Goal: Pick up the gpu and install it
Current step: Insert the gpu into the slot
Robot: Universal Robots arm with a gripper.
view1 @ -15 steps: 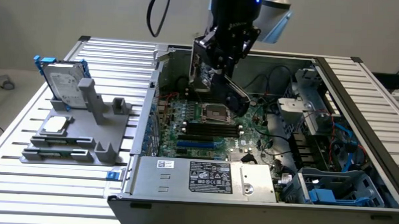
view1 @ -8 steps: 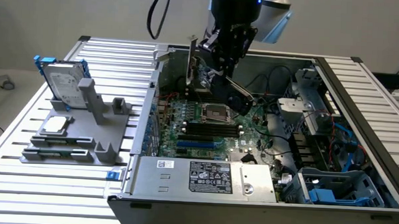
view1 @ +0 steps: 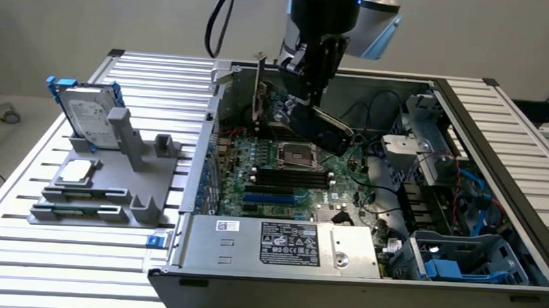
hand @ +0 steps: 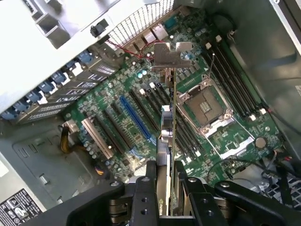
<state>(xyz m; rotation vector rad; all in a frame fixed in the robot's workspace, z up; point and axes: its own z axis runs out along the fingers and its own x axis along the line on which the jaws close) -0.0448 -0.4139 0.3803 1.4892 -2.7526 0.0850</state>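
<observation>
The gripper (view1: 313, 92) was inside the open computer case (view1: 458, 119), its two black fingers (hand: 149, 190) closed on the gpu (view1: 326, 130) and pinching the thin card by its upper edge. In the wrist view the gpu (hand: 168, 141) ran edge-on away from the gripper, ending in its silver bracket (hand: 172, 52) at the far end, near the case's perforated rear wall. The card hung tilted directly below the gripper over the green motherboard (view1: 273, 178), above the black slots lying between a blue slot (hand: 136, 117) and the empty processor socket (hand: 204, 106). Whether its lower edge touched a slot could not be told.

Well away from the gripper, outside the case on the slatted worktop (view1: 60, 270), a grey holder (view1: 128, 156) carried a hard drive (view1: 86, 113) standing upright and a small square processor chip (view1: 78, 173) lying flat.
</observation>
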